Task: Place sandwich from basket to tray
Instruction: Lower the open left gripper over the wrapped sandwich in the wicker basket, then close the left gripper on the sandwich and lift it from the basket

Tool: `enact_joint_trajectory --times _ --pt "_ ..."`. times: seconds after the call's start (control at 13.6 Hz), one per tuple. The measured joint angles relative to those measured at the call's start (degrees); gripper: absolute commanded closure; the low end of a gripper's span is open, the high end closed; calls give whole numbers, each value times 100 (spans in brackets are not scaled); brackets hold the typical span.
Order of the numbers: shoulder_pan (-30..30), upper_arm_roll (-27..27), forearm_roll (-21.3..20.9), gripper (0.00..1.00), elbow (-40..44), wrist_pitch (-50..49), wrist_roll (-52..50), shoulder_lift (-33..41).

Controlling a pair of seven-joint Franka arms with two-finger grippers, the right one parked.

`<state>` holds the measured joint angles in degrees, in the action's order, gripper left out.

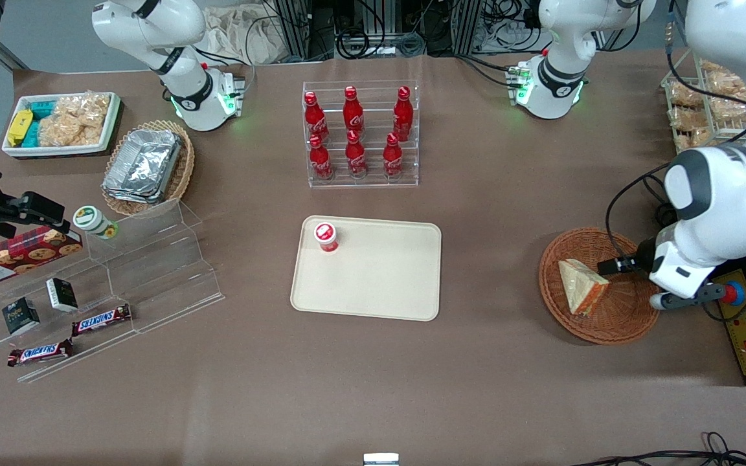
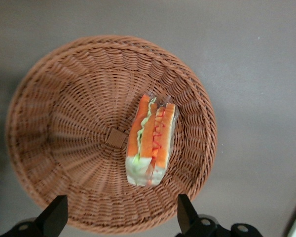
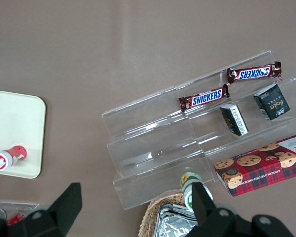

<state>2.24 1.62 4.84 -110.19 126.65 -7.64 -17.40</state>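
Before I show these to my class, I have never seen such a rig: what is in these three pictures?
Two robot arms stand at a brown table. One camera faces them from the front; one sits on each arm's wrist. The working arm's gripper hovers over a round wicker basket, fingers open, holding nothing. In the basket lies a wrapped wedge sandwich, which is to go on the cream tray at mid-table. A small red-capped bottle already stands on the tray. Elsewhere: a rack of cola bottles, Snickers bars and a cookie box.

Brown-covered table (image 1: 509,207), cable clutter (image 1: 373,26) above.
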Motion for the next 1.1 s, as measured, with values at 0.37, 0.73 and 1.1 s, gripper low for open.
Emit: enact_joint_trajectory --times 0.37,0.73,1.1 --pt "-47 19 0 0 -237 901 0 -524" --pt "-48 89 0 60 -250 1179 -1 -760" --pt "-47 89 1 92 -180 1205 -6 -718"
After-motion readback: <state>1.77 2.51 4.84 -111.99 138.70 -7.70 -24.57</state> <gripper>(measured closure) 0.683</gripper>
